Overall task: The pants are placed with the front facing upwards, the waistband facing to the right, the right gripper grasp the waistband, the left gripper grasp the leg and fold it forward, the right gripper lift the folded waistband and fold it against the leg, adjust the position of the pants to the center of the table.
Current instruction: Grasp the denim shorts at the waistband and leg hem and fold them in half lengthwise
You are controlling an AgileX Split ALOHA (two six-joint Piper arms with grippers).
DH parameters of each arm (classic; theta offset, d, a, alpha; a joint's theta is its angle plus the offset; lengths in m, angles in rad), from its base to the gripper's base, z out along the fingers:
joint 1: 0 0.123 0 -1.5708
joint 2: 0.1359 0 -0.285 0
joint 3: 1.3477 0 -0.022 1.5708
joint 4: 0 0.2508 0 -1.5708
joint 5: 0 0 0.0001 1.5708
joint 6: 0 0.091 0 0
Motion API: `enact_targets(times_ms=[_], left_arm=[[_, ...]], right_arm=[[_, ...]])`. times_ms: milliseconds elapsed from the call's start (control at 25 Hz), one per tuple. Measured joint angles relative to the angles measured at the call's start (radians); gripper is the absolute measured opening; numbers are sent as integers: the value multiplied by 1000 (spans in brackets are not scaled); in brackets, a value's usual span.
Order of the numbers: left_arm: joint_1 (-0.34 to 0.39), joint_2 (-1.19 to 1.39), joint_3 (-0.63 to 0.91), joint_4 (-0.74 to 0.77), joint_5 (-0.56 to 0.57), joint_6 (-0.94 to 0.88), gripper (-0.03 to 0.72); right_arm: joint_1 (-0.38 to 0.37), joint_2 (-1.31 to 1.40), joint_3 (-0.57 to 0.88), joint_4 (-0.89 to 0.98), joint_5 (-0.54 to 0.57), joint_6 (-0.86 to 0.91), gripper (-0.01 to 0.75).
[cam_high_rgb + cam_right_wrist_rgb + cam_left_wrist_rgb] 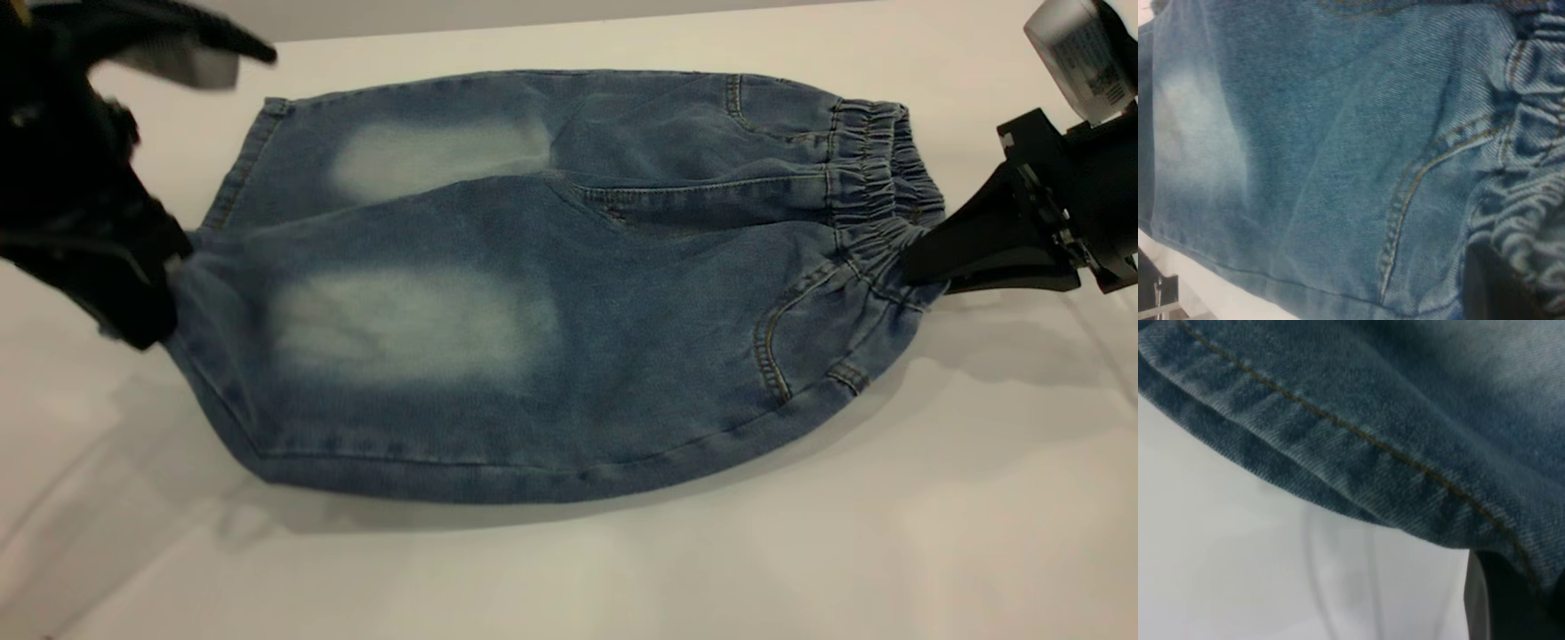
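The blue denim pants (533, 293) lie spread on the white table (622, 578), legs to the left and the gathered waistband (876, 169) to the right. My right gripper (916, 258) is shut on the near end of the waistband, which bunches at its tip. The right wrist view shows the ruffled waistband (1531, 167) over a dark finger (1491, 287). My left gripper (169, 267) is shut on the near leg's hem at the left. In the left wrist view, the stitched hem (1338, 447) hangs above the table beside one finger (1498, 607). A shadow lies under the near leg.
The right arm's silver labelled cylinder (1080, 53) sits at the top right corner. The table's far edge runs just behind the pants. Bare white surface stretches in front of the pants.
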Motion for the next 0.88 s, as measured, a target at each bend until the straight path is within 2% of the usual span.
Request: enact_targets(times_ms=[320, 880], left_arm=[[0, -96, 0, 0, -4, 0, 79], [0, -151, -96, -75, -29, 65, 79]], right_arm=[[0, -53, 0, 19, -1, -13, 35], [0, -285, 0, -77, -76, 148, 34]])
